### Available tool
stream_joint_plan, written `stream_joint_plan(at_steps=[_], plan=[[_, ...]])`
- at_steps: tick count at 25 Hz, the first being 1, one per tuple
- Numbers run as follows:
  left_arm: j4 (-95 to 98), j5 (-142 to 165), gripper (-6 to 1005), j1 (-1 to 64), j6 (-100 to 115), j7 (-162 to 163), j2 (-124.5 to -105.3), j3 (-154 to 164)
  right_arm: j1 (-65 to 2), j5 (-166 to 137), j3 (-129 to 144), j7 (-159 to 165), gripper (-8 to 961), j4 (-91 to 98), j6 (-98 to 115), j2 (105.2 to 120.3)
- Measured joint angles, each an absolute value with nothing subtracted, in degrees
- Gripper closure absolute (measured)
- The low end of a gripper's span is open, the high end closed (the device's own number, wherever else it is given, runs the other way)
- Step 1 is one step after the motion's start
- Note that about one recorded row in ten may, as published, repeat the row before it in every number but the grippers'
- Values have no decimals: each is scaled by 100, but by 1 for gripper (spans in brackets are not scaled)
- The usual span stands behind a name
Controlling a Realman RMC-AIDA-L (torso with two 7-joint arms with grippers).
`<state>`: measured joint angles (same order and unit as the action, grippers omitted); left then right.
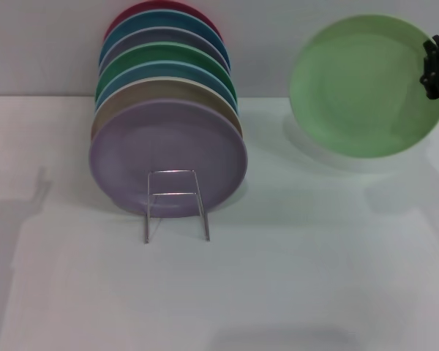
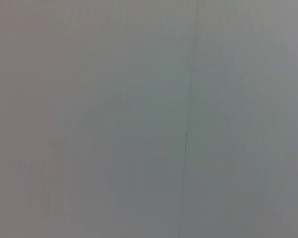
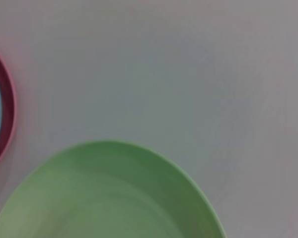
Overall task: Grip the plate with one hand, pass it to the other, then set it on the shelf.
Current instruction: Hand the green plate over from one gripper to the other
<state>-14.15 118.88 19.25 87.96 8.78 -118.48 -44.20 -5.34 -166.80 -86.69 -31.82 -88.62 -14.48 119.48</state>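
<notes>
The pale mint-green plate [image 1: 366,84] hangs tilted above the table at the right, its face turned toward me and its shadow on the table below. My right gripper [image 1: 437,67] grips the plate's right rim; only a black part of it shows at the picture's edge. The right wrist view shows the plate's [image 3: 109,198] rim close up. The shelf [image 1: 177,201], a thin silver wire rack, stands left of centre with several plates upright in it. My left gripper is out of view; its wrist view shows only a plain grey surface.
A lilac plate [image 1: 168,157] stands at the front of the rack, with tan, blue, emerald-green and dark red plates [image 1: 164,11] behind it. The dark red rim [image 3: 5,124] shows in the right wrist view. A white wall backs the table [image 1: 278,278].
</notes>
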Motion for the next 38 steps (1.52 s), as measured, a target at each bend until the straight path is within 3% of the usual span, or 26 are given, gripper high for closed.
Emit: stream_joint_plan(at_steps=[19, 30, 38], plan=[[-1380, 11873, 155, 1944, 8798, 879, -11830, -4428, -271, -16655, -8188, -1594, 932, -6717, 2654, 11936], [-1358, 11913, 154, 1897, 8833, 879, -11837, -4379, -730, -16710, -8148, 492, 932, -4483, 5289, 11901], [-1402, 11925, 153, 1781, 9109, 879, -11849, -3973, -1537, -16718, -8001, 1596, 930, -2359, 6950, 11892]])
